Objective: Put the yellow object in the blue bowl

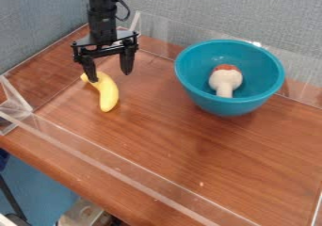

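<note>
The gripper [105, 65] hangs pointing down with its jaws spread wide, grasping nothing, just above the upper end of the yellow object [105, 93]. That object lies on the counter [189, 145], well left of the blue bowl [231, 76], which contains a mushroom-like piece [224, 78].

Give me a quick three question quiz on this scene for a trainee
1. True or false: the claw is shut on the banana.
2. What lies inside the blue bowl? A) the banana B) a mushroom-like piece C) nothing
3. Fill in: the banana lies on the ____ tabletop.

Key: 1 false, its jaws stand open over the banana's upper end. 2 B. 3 wooden.
</note>
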Controlling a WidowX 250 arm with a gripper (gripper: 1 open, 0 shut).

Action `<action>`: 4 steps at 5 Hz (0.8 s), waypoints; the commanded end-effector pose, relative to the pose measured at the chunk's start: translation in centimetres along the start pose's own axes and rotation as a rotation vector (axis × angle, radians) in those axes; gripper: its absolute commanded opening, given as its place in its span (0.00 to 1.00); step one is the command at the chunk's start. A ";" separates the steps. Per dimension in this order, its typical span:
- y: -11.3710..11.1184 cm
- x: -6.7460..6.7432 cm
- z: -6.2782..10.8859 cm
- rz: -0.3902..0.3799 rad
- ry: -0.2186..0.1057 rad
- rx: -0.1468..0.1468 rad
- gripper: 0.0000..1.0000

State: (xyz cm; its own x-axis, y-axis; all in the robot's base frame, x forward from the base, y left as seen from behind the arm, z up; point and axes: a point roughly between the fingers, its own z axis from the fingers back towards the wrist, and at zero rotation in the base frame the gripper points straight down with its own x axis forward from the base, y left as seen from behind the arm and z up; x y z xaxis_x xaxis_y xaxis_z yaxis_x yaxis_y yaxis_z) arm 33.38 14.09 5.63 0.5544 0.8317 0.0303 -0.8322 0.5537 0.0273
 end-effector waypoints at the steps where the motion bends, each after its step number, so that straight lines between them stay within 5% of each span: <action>1: -1.1 0.5 1.8 -0.058 -0.083 -0.031 1.00; 2: -1.2 0.4 1.4 -0.096 -0.104 -0.021 1.00; 4: -0.8 0.3 -1.6 0.145 -0.121 0.029 1.00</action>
State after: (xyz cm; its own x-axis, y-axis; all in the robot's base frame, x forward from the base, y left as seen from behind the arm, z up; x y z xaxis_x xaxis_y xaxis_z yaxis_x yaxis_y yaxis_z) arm 33.63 14.13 2.92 0.4244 0.8963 0.1282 -0.9054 0.4191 0.0675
